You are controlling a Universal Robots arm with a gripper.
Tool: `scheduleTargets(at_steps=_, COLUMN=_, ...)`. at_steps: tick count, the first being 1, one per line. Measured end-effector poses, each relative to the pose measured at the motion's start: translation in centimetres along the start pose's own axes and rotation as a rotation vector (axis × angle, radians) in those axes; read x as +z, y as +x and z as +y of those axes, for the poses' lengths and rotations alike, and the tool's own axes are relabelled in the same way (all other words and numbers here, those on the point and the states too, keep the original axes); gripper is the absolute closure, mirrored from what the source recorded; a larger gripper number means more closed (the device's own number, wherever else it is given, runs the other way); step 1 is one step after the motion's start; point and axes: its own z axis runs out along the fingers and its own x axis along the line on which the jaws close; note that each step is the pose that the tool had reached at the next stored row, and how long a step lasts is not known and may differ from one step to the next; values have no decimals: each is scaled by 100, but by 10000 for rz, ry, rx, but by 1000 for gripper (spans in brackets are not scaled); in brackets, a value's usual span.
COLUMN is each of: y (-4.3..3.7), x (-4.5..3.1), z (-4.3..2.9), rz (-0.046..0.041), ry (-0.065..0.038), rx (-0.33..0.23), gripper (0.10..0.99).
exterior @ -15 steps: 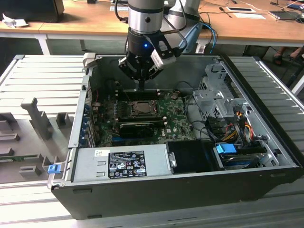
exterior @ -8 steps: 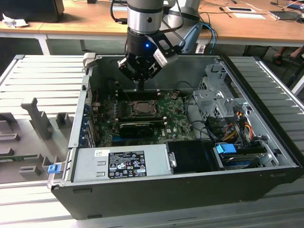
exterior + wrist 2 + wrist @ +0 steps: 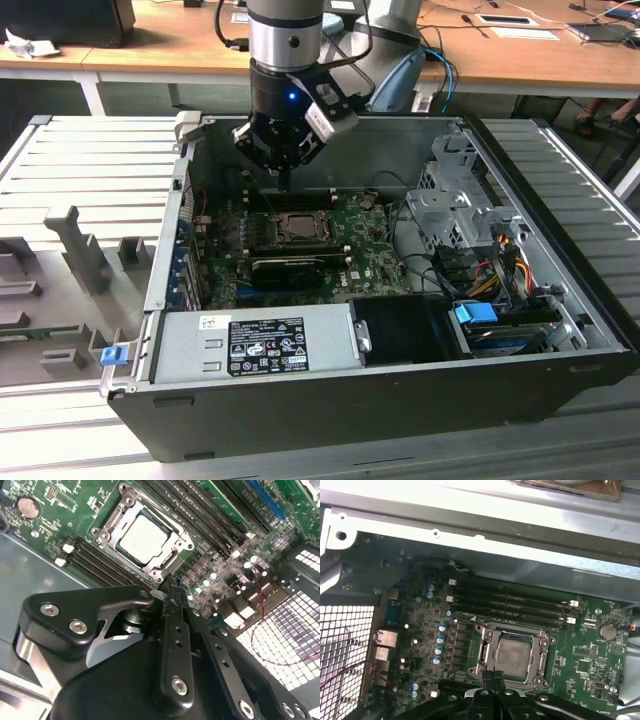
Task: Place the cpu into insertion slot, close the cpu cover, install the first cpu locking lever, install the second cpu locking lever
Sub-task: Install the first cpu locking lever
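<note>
PSU label (image 3: 265,348) & white sticker (image 3: 213,321) beside it: print too small to read

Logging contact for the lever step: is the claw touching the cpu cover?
Cannot tell. In both wrist views the shut claw's tip meets the cpu cover's edge in the picture, but neither shows plain contact or a gap.

**Workshop bench with wooden desks behind**

In the exterior view, a long light-wood desk (image 3: 160,45) on white legs (image 3: 92,96) runs across the top of the frame. A black box (image 3: 70,20) and crumpled white paper (image 3: 25,43) sit at its upper left. Flat sheets of paper (image 3: 525,33) lie at the upper right. The space under the desk is dark. Below it, a worktable of pale grey ribbed metal slats (image 3: 90,165) spans the frame, with grey moulded fixtures (image 3: 80,250) at the middle left. The light is even and bright.
</note>
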Motion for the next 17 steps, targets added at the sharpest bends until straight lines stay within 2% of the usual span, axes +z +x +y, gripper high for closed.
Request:
scheduleTargets(at_steps=1, y=25, x=6, z=5, rz=-28, ry=-21, rx=-1, gripper=980)
scheduleTargets(at_steps=5, y=190, x=74, z=31, rz=-48, ry=-84, rx=3, gripper=980)
scheduleTargets(at_steps=7, y=201, x=105, z=33, rz=-52, ry=-84, rx=117, gripper=980)
scheduleTargets(at_steps=9, y=213, x=189, z=37, rz=-64, ry=-78, rx=588, gripper=980)
scheduleTargets(at_steps=12, y=343, x=235, z=66, rz=-69, ry=-100, rx=599, gripper=980)
scheduleTargets(at_steps=16, y=423, x=275, z=107, rz=-75, ry=-154, rx=598, gripper=980)
scheduleTargets(at_steps=17, y=431, x=306, z=153, rz=-81, ry=-191, rx=598, gripper=980)
